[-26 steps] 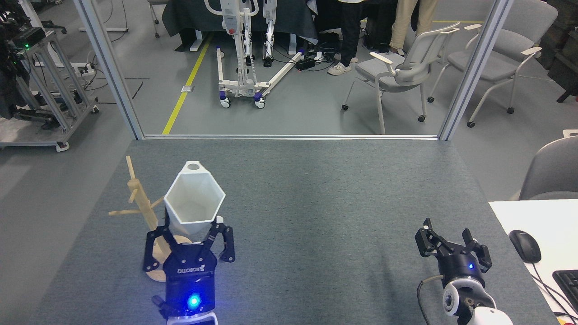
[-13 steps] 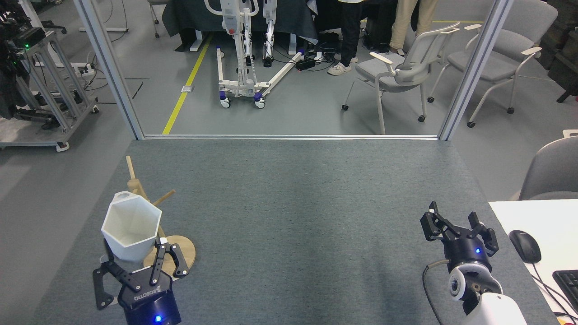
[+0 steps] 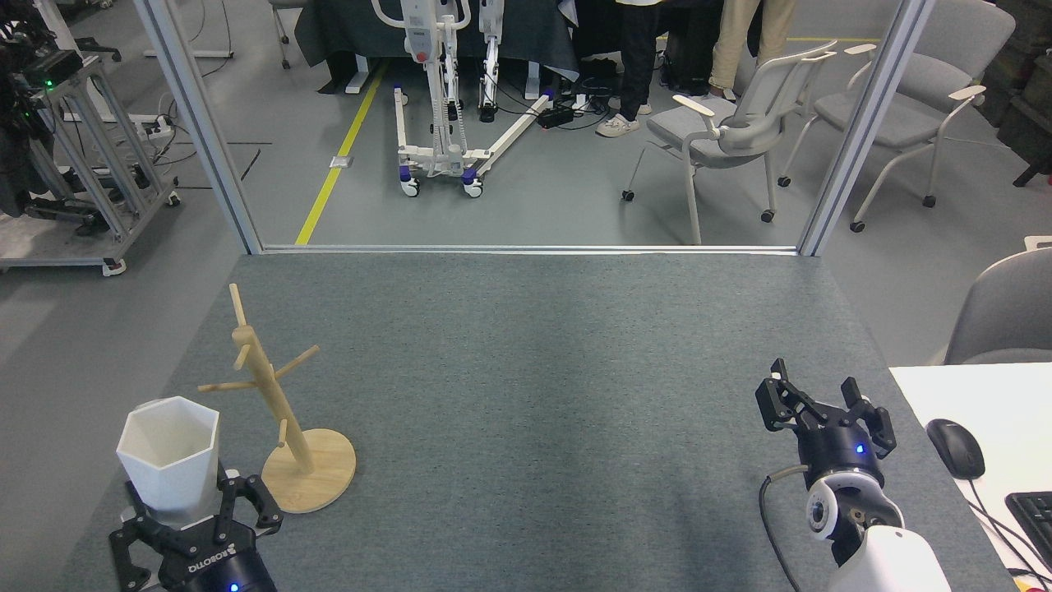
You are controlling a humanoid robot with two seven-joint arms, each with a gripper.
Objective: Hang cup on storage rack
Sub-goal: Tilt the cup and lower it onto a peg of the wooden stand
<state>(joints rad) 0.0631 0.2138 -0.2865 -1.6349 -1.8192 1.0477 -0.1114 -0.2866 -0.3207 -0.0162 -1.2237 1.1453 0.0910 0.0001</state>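
Cup (image 3: 169,460) upright between the left tool's (image 3: 193,518) closed-in fingers, beside the storage rack (image 3: 275,411); right tool (image 3: 824,403) open, empty.

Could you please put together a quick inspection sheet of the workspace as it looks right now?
Surface: grey felt-covered table, no spills or damage visible.
Job's things: white cup upright at near left, rim up, not on a peg; wooden storage rack upright just to its right, all pegs bare.
Clutter: nothing seen on the grey table.
Grippers: left gripper closed around the cup's base; right gripper open, empty, near right.
Cables: one cable looping beside the right wrist.
Surroundings: white desk with mouse and keyboard at right; chairs, a wheeled frame, people's legs beyond.
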